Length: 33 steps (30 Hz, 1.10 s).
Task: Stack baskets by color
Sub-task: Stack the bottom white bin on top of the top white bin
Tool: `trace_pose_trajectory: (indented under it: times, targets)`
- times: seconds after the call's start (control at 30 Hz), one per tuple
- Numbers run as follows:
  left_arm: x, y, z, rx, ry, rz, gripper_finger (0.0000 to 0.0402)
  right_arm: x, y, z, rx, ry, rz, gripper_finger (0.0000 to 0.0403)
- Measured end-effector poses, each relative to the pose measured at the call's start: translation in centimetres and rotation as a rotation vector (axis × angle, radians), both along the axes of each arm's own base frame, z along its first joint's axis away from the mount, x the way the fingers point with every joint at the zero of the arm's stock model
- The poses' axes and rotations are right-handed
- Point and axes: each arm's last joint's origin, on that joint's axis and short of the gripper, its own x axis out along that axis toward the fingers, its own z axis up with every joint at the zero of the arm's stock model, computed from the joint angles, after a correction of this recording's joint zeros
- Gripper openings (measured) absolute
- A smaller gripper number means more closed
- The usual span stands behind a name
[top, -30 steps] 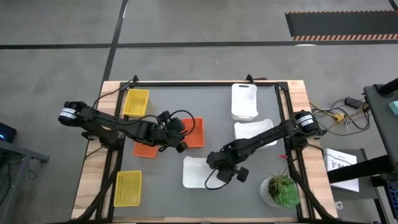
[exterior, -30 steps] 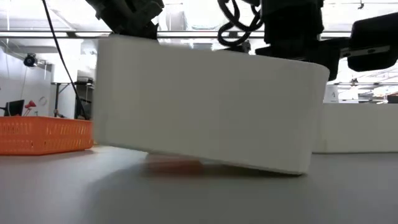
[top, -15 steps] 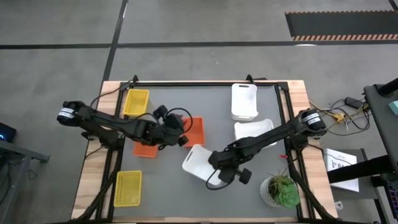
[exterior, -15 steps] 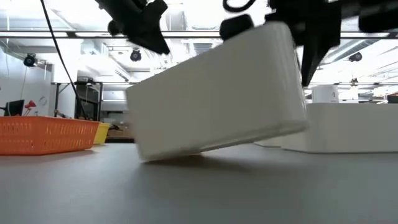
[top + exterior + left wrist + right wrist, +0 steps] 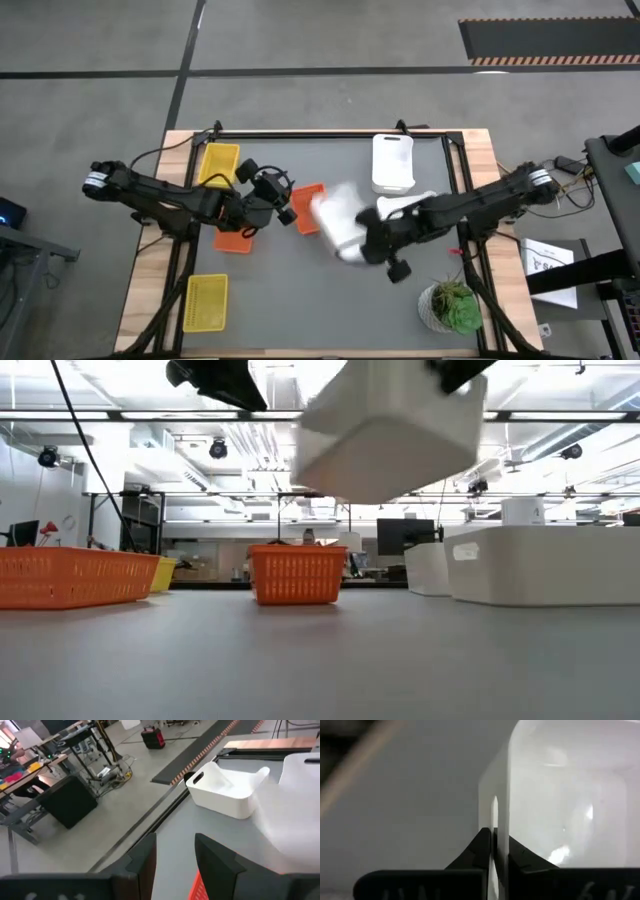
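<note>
White basket (image 5: 560,795) in right hand (image 5: 499,851)

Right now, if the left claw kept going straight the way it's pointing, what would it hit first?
Probably the table's far edge or the white basket standing near it; depth is uncertain.

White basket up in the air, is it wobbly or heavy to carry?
Probably light: the right end effector lifts the white basket by pinching only its thin wall. It looks stiff, keeping its boxy shape in the low view. Held by one edge, it could tilt or swing.
</note>
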Motion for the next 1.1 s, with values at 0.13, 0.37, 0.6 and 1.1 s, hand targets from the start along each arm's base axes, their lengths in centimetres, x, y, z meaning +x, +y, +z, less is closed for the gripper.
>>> trace_pose_trajectory:
  times: [0.13, 0.37, 0.6, 1.1]
  targets:
    - [0.1, 0.0, -0.2, 0.001, 0.01, -0.001, 0.0118, -1.1, -3.2, 1.0, -0.117, -0.003, -0.289, 0.0008]
    - [0.2, -0.1, -0.4, 0.0, 0.015, -0.003, 0.0118, -1.7, -10.7, 0.6, -0.122, 0.07, -0.625, 0.0008]
    - [0.1, -0.1, -0.8, 0.003, 0.028, -0.002, 0.0118, -3.0, -16.9, -0.7, -0.123, 0.166, -0.7, 0.0008]
    - [0.0, -0.1, -0.9, 0.005, 0.037, -0.004, 0.0118, -6.3, -20.0, -2.5, -0.037, 0.264, -0.579, 0.0008]
